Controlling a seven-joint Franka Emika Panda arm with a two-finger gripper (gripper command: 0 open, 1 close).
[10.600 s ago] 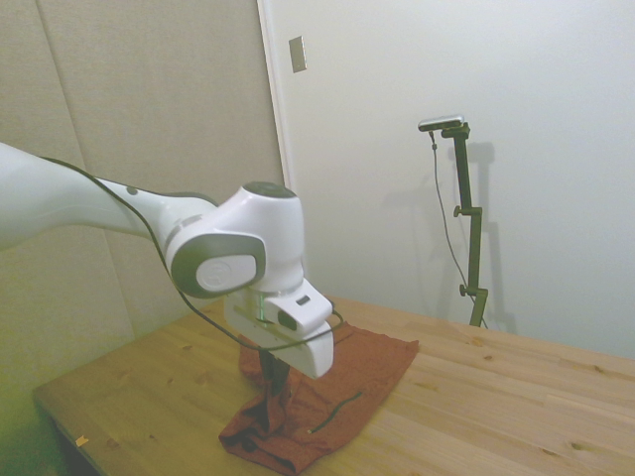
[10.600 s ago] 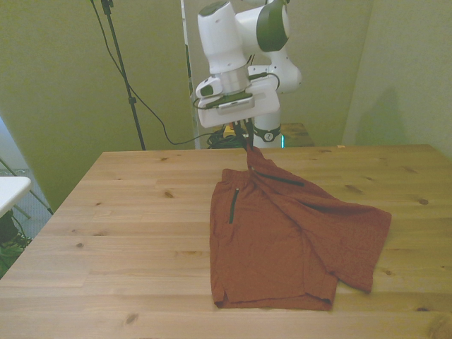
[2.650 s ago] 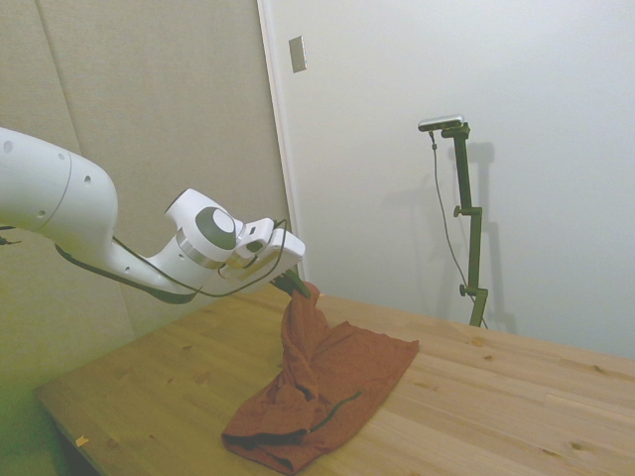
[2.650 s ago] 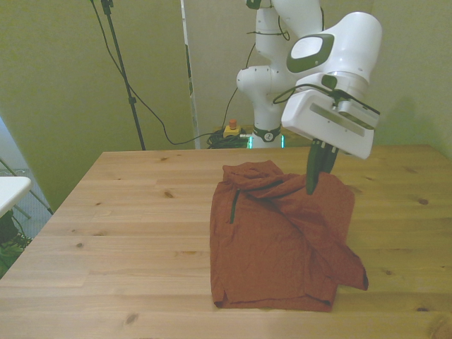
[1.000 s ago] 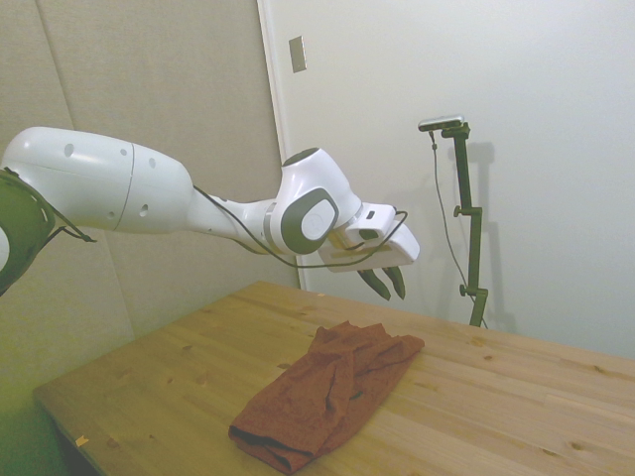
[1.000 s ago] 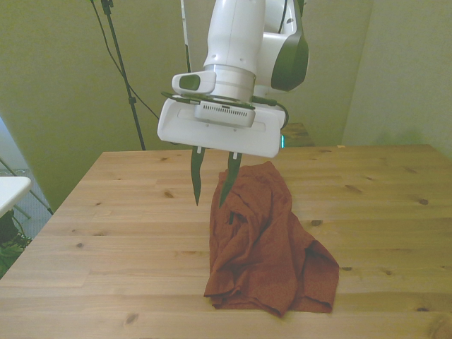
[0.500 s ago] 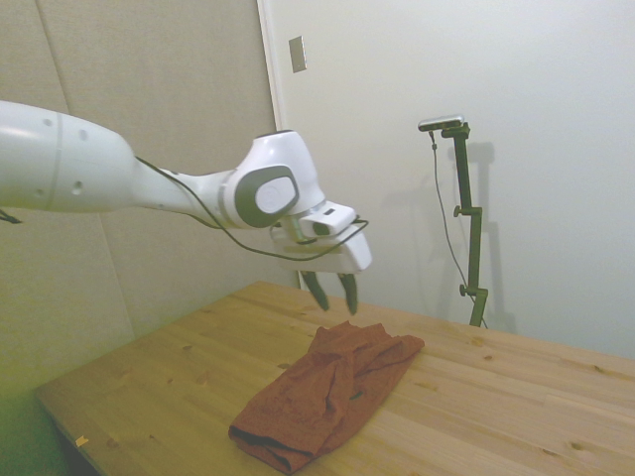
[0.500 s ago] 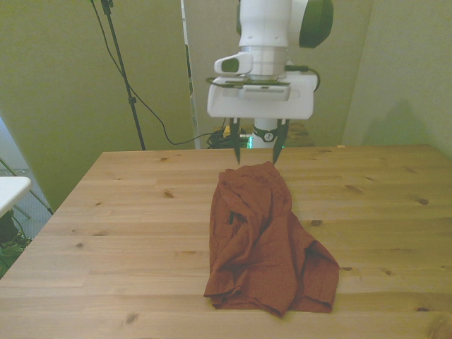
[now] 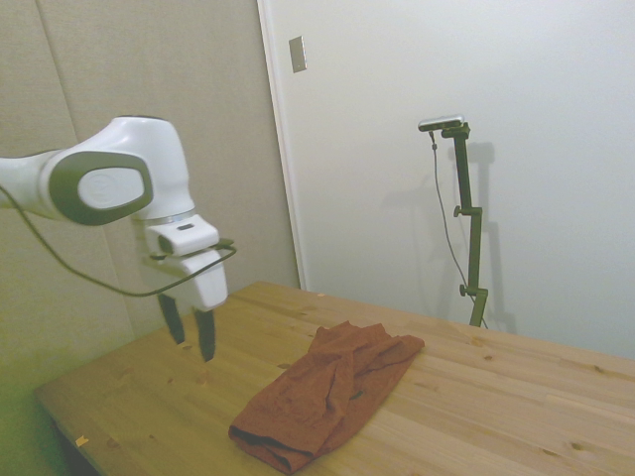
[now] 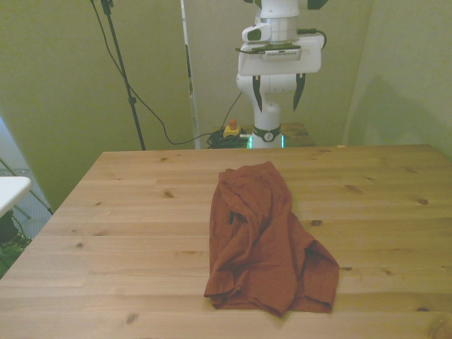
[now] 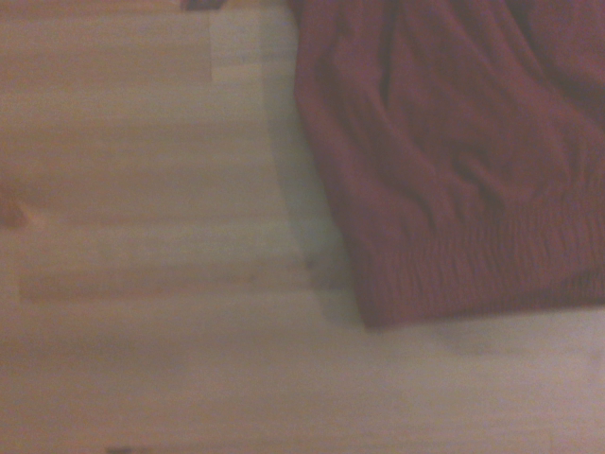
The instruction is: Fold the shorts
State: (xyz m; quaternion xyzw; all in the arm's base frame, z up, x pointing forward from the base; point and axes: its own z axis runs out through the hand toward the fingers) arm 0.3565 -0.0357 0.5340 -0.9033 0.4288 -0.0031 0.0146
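The rust-brown shorts [image 10: 263, 236] lie in a loosely folded, rumpled heap on the wooden table [image 10: 127, 233], narrow at the far end and wider toward the near edge. In the side view the shorts [image 9: 327, 392] stretch across the table's middle. My gripper [image 10: 277, 92] hangs open and empty, high above the table's far edge and well away from the cloth. The side view shows the gripper [image 9: 189, 332] to the left of the shorts, fingers pointing down. A blurred elastic waistband edge of the shorts [image 11: 454, 170] fills part of the wrist view.
Bare wood of the table [image 9: 496, 397] surrounds the heap on all sides. A white surface edge [image 10: 10, 191] sits off the front view's left. Cables and a small red-and-yellow button box [image 10: 230, 129] lie behind the far edge.
After letting go of the shorts, my gripper has risen and drawn back from over the cloth's far end to above the table's far edge. The shorts have not moved in the last second.
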